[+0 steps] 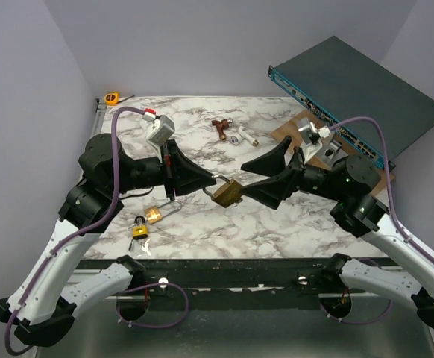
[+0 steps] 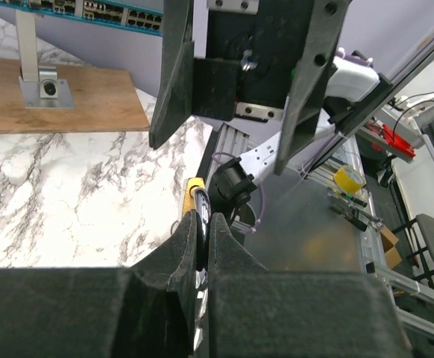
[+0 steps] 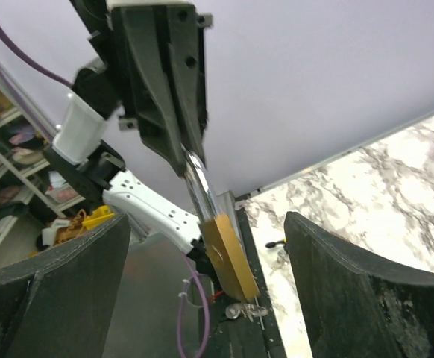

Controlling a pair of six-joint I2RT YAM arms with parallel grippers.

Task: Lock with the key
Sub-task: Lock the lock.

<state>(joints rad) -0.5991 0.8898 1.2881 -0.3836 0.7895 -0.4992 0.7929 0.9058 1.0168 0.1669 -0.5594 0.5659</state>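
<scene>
A large brass padlock [image 1: 228,194] hangs above the marble table [image 1: 202,231] by its chrome shackle [image 3: 197,179]. My left gripper [image 1: 215,180] is shut on that shackle; in the left wrist view its fingertips [image 2: 200,216] are pressed together on the bar. In the right wrist view the padlock body [image 3: 228,257] tilts down between my wide-apart fingers. A small silvery key [image 3: 247,311] sticks out of its bottom end. My right gripper [image 1: 245,181] stands open on either side of the padlock, touching nothing [image 3: 206,224].
A small brass padlock [image 1: 155,215] and a yellow-and-black padlock [image 1: 140,230] lie at the front left. Brown and white small parts [image 1: 228,131] lie at the back. A wooden board [image 1: 291,130] and a teal network switch [image 1: 359,89] fill the back right.
</scene>
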